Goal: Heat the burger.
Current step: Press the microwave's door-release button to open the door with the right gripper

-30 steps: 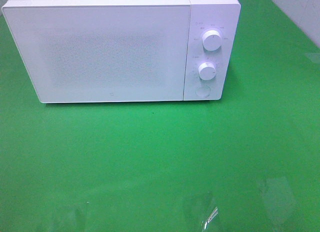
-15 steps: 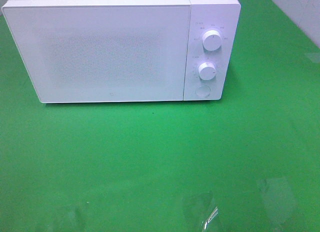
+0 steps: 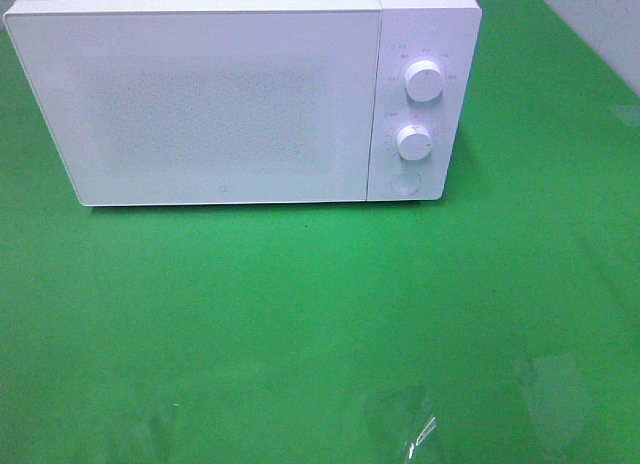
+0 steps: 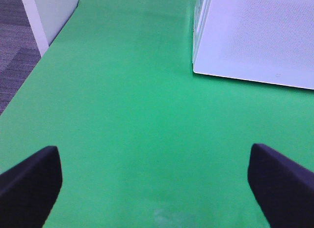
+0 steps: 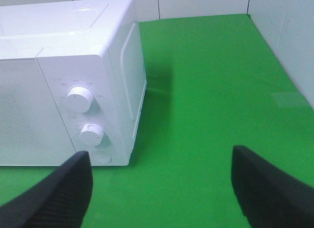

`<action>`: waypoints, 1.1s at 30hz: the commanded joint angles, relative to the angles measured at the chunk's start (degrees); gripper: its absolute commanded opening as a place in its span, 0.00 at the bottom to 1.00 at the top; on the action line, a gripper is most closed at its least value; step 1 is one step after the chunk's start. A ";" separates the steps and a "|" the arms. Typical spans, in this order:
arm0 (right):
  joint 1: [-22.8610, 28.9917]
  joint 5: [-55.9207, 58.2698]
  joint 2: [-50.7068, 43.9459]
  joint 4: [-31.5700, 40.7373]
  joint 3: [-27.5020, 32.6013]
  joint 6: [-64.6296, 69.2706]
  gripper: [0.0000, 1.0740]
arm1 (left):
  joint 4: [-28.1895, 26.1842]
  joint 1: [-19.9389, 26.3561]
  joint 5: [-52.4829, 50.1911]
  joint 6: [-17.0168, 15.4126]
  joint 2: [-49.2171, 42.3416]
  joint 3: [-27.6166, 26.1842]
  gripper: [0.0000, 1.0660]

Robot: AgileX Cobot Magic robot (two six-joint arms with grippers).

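Note:
The burger is out of view in every frame. A white microwave [image 3: 240, 94] stands at the back of the green table with its door shut; two round knobs [image 3: 424, 82] and a button [image 3: 405, 183] sit on its right panel. My left gripper [image 4: 154, 184] is open over bare green cloth, with the microwave's front left corner [image 4: 255, 36] ahead of it. My right gripper [image 5: 162, 188] is open too, nothing between its fingers, facing the microwave's control panel [image 5: 83, 120]. Neither gripper shows in the high view.
The green table surface [image 3: 320, 314] spreads in front of the microwave. A white wall [image 5: 289, 36] borders the table's right side. On the left the table edge drops to grey floor [image 4: 14, 61] beside a white post [image 4: 46, 12].

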 commanded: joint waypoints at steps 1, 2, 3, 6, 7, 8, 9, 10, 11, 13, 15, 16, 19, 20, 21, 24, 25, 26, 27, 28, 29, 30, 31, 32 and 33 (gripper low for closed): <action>-0.29 -11.92 4.70 -0.11 3.84 0.80 0.71 | -0.11 0.06 -0.11 -0.06 -0.97 0.11 0.88; -0.29 -11.92 4.70 -0.11 3.84 0.80 0.71 | -0.11 0.06 -0.11 -0.06 -0.97 0.11 0.88; -0.29 -16.73 6.47 -0.11 5.16 0.80 0.71 | -0.11 0.06 -0.11 -0.06 -0.97 0.11 0.88; -0.29 -25.61 10.89 -0.11 7.91 0.80 0.71 | -0.11 0.06 -0.11 -0.06 -0.97 0.11 0.88; -0.29 -25.61 10.89 -0.11 7.91 0.80 0.71 | -0.11 0.06 -0.11 -0.06 -0.97 0.11 0.88; -0.29 -28.30 12.09 -0.11 8.59 0.69 0.71 | -0.11 0.06 -0.11 -0.06 -0.97 0.11 0.88; -0.29 -28.30 12.09 -0.11 8.59 0.69 0.71 | -0.11 0.06 -0.11 -0.06 -0.97 0.11 0.88; -0.29 -36.55 15.99 0.29 10.03 0.52 0.71 | -0.11 0.06 -0.11 -0.06 -0.97 0.11 0.88; -0.29 -36.55 15.99 0.29 10.03 0.52 0.71 | -0.11 0.06 -0.11 -0.06 -0.97 0.11 0.88; -0.29 -38.10 17.19 0.29 10.14 0.52 0.71 | -0.11 0.06 -0.11 -0.06 -0.97 0.11 0.88; -0.29 -40.74 20.28 0.29 10.14 0.52 0.71 | -0.11 0.06 -0.11 -0.06 -0.97 0.11 0.88; -0.29 -43.49 23.26 0.29 10.14 0.52 0.71 | -0.11 0.06 -0.11 -0.06 -0.97 0.11 0.88; -0.23 -47.27 26.99 0.23 10.14 0.52 0.71 | -0.11 0.06 -0.11 -0.06 -0.97 0.11 0.88; -0.23 -47.27 26.99 0.23 10.14 0.52 0.71 | -0.11 0.06 -0.11 -0.06 -0.97 0.11 0.88; -0.23 -50.25 29.91 0.23 10.14 0.29 0.71 | -0.11 0.06 -0.11 -0.06 -0.97 0.11 0.88; -0.11 -55.46 35.18 1.49 10.14 -0.97 0.70 | -0.11 0.06 -0.11 -0.06 -0.97 0.11 0.88; -0.11 -55.46 35.18 1.49 10.14 -0.97 0.70 | -0.11 0.06 -0.11 -0.06 -0.97 0.11 0.88; -0.11 -57.47 37.18 3.27 10.14 -1.66 0.70 | -0.11 0.06 -0.11 -0.06 -0.97 0.11 0.88; -0.11 -57.47 37.18 3.27 10.14 -1.66 0.70 | -0.11 0.06 -0.11 -0.06 -0.97 0.11 0.88; 0.23 -58.27 38.10 4.13 10.14 -1.95 0.70 | -0.11 0.06 -0.11 -0.06 -0.97 0.11 0.88; 0.23 -58.27 38.10 4.13 10.14 -1.95 0.70 | -0.11 0.06 -0.11 -0.06 -0.97 0.11 0.88; 1.83 -59.70 39.59 6.70 10.14 -4.01 0.70 | -0.11 0.06 -0.11 -0.06 -0.97 0.11 0.88; 4.18 -61.48 41.14 8.88 10.14 -6.88 0.70 | -0.11 0.06 -0.11 -0.06 -0.97 0.11 0.88; 4.18 -61.48 41.14 8.88 10.14 -6.88 0.70 | -0.11 0.06 -0.11 -0.06 -0.97 0.11 0.88; 7.10 -63.31 42.80 12.26 10.14 -9.91 0.70 | -0.11 0.06 -0.11 -0.06 -0.97 0.11 0.88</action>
